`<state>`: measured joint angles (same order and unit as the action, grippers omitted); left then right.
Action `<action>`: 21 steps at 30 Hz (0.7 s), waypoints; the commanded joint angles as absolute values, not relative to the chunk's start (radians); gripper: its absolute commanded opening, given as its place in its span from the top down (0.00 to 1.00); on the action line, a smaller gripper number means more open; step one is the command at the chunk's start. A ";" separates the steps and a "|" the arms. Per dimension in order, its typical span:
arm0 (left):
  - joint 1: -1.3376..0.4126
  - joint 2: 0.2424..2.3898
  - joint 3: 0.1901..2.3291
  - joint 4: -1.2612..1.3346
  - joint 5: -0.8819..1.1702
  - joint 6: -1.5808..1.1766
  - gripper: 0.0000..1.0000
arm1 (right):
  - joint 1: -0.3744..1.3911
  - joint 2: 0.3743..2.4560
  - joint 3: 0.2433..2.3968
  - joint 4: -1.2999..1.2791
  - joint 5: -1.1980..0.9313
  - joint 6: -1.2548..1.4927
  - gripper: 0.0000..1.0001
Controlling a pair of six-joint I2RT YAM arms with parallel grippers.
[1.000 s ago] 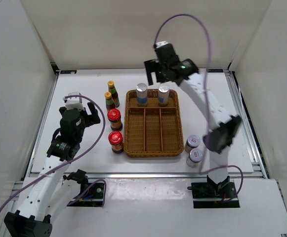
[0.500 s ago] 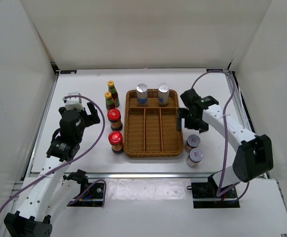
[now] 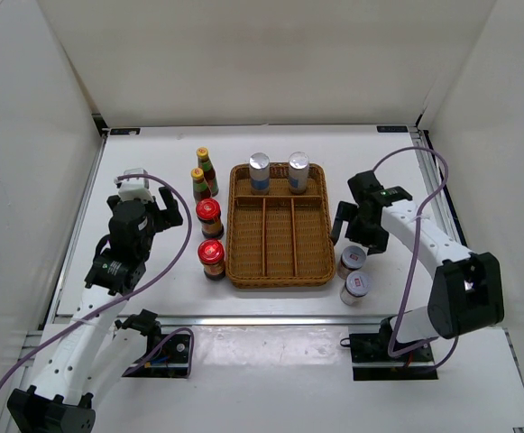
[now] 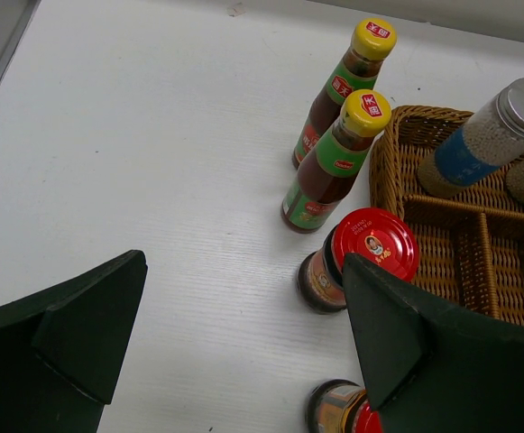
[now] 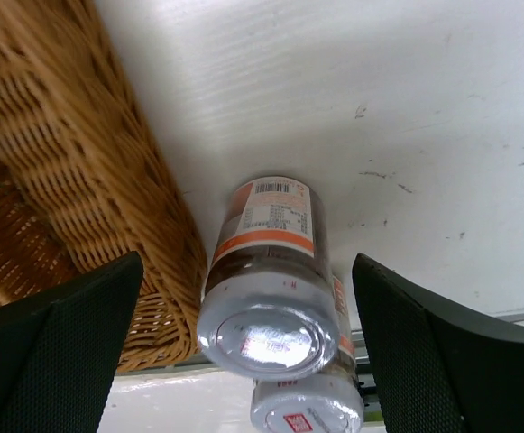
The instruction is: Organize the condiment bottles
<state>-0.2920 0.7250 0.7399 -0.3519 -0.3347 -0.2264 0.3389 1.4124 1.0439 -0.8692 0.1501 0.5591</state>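
Observation:
Two silver-capped bottles (image 3: 259, 171) (image 3: 298, 171) stand in the back compartments of the wicker tray (image 3: 237, 225). Two yellow-capped sauce bottles (image 3: 206, 167) (image 3: 200, 183) and two red-lidded jars (image 3: 209, 216) (image 3: 212, 258) stand left of the tray. Two white-lidded jars (image 3: 352, 260) (image 3: 357, 286) stand right of it. My right gripper (image 3: 356, 239) is open, its fingers either side of the farther white-lidded jar (image 5: 266, 298), not touching it; the other jar (image 5: 307, 410) is just beyond. My left gripper (image 3: 151, 215) is open and empty, left of the red-lidded jars (image 4: 356, 262) (image 4: 338, 410).
The tray's wicker wall (image 5: 81, 180) is close beside my right gripper's left finger. The left wrist view also shows the yellow-capped bottles (image 4: 343, 90) (image 4: 334, 162) and a silver-capped bottle (image 4: 478, 140). White walls enclose the table.
My right arm swung from high behind the tray down to the tray's right side, now straddling the farther white-lidded jar. The left arm has not moved.

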 commanded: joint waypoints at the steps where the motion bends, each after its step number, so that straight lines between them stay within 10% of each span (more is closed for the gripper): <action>1: -0.298 0.718 0.775 -0.359 -0.345 -0.229 0.00 | 0.310 1.430 1.003 -0.807 0.081 0.586 0.00; 21: -0.298 0.718 0.775 -0.359 -0.345 -0.229 0.00 | 0.282 1.329 0.983 -0.854 0.199 0.614 0.65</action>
<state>-0.2920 0.7250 0.7399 -0.3519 -0.3347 -0.2264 0.2878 1.3819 0.9646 -0.8158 0.1413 0.5999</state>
